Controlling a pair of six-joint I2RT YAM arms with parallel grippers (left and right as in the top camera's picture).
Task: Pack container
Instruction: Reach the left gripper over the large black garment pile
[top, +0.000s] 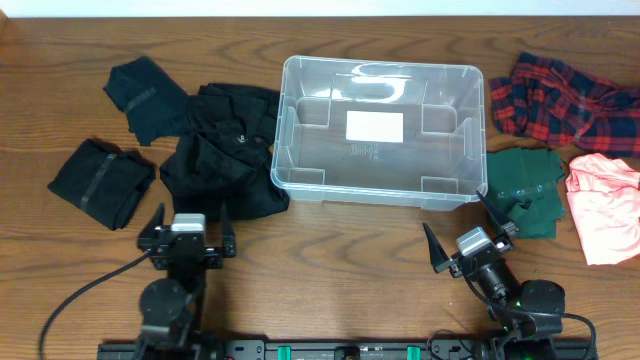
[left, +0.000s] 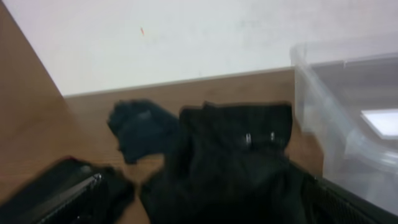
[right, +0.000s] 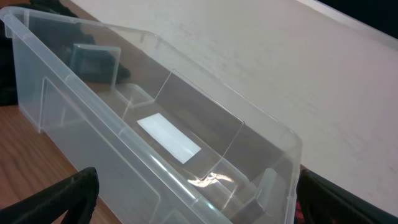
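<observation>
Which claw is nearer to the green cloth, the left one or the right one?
Right. The right claw is close to the green cloth, just off its near corner. The left claw is far off, past the container, by the black clothes.

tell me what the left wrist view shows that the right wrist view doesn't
Left wrist only: a heap of black clothes beside the bin, a smaller dark garment beyond it, and a folded black piece at lower left. Right wrist only: the bin's empty inside along its length, its moulded notches, and that arm's end effector fingers wide apart; of the clothes it catches dark patches at the bin's far end and a sliver of red by the right finger. Both: the clear bin, its white label, the wooden table and the pale wall.
</observation>
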